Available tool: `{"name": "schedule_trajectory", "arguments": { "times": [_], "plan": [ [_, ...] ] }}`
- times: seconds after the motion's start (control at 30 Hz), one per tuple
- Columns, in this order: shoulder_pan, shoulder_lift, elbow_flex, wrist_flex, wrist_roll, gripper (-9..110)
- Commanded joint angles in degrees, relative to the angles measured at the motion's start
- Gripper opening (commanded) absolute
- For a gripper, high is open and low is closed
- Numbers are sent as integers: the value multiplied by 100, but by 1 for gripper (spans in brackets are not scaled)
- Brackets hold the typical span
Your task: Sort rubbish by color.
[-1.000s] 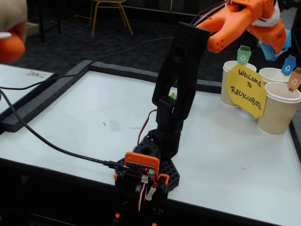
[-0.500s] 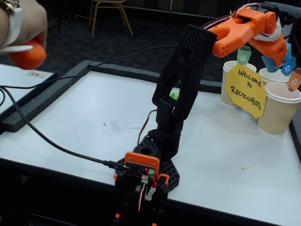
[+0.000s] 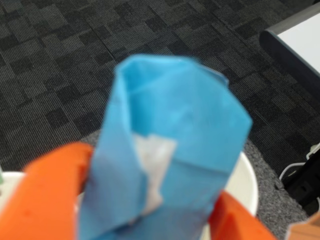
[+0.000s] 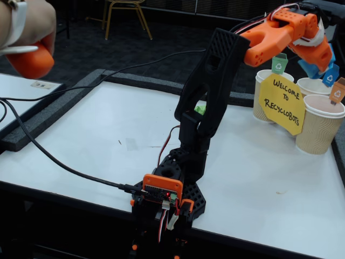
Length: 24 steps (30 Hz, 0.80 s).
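Risk, far left: a person's hand (image 4: 24, 24) holds an orange lump (image 4: 32, 59) above the table's far-left corner, well apart from the arm; it would only matter if it reached in.
Risk, green lump: the green lump (image 4: 199, 109) lies on the white table (image 4: 97, 135) behind the arm, mostly hidden and not yet sorted.
Risk, right: 3 paper cups (image 4: 318, 132) crowd together with tags and a yellow sign (image 4: 281, 102); letting go off-centre could send the paper onto a rim or the floor.
Gripper: the gripper (image 4: 319, 67) is clamped on the light blue lump (image 3: 167, 165), orange fingers (image 3: 42, 200) pressing either side, over a white cup rim (image 3: 247, 187) at far right.
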Motion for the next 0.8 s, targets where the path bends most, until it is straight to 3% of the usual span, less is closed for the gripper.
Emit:
{"name": "schedule_trajectory", "arguments": {
  "times": [0.0,0.33,0.5,0.77],
  "plan": [
    [193,281,-861,-123,35,20],
    [281,290,-914,44,26,22],
    [352,290,-1037,-44,26,1],
    [378,290,-1081,-202,26,0]
  ]
}}
